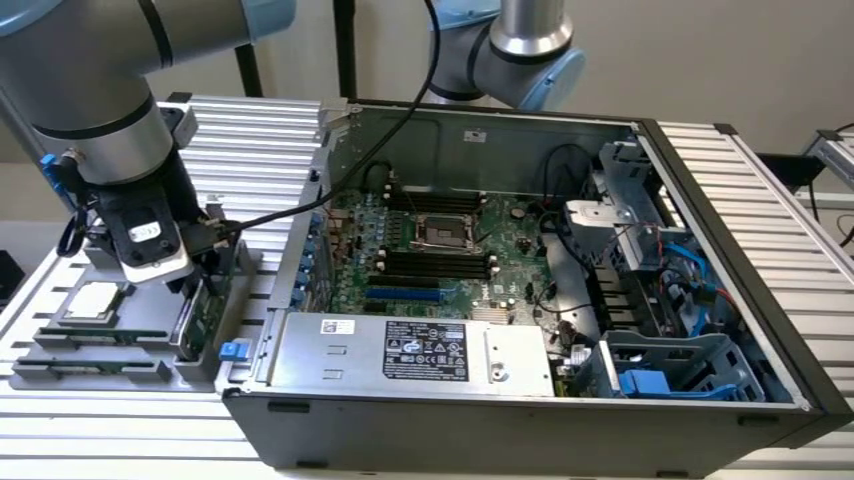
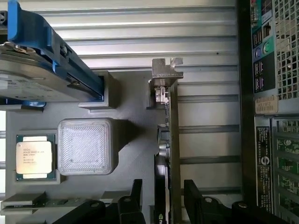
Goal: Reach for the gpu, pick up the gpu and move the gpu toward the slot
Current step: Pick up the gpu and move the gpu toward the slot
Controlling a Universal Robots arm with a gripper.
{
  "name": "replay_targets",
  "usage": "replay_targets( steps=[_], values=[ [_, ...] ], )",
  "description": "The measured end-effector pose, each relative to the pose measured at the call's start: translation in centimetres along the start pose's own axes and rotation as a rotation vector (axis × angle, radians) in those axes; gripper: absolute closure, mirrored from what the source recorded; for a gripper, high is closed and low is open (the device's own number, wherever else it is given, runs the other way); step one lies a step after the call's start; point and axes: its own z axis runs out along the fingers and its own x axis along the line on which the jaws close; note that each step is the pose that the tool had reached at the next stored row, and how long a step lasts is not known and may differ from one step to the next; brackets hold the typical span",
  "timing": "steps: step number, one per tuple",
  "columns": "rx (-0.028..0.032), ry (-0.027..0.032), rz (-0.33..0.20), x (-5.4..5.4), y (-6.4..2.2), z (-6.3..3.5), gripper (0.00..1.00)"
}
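Note:
The gpu (image 2: 174, 140) stands on edge in a grey fixture, seen edge-on as a thin green strip with its silver bracket (image 2: 165, 71) at the far end. My gripper (image 2: 164, 205) is open, with one black finger (image 2: 134, 199) on each side of the card and a visible gap to it. In the exterior view the gripper (image 1: 198, 272) hangs over the gpu (image 1: 198, 318) at the left, outside the computer case. A blue slot (image 1: 403, 295) lies on the motherboard inside the open case.
On the grey fixture (image 1: 80, 372) also sit a silver hard drive with blue rails (image 2: 44, 70), a small square chip (image 2: 33, 157) and a grey ribbed block (image 2: 86, 146). The open computer case (image 1: 561, 420) stands close beside the fixture, its rear panel (image 2: 271, 116) near the card.

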Motion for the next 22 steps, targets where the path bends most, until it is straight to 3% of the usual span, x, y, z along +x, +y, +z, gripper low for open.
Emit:
replay_targets(
  steps=[19,21,22],
  values=[
    [0.0001,-0.0035,-0.001,0.13,0.58,0.55,0.52],
    [0.0,-0.0036,-0.001,0.13,0.58,0.57,0.54],
    [0.0,-0.0036,-0.001,0.13,0.58,0.58,0.61]
  ],
)
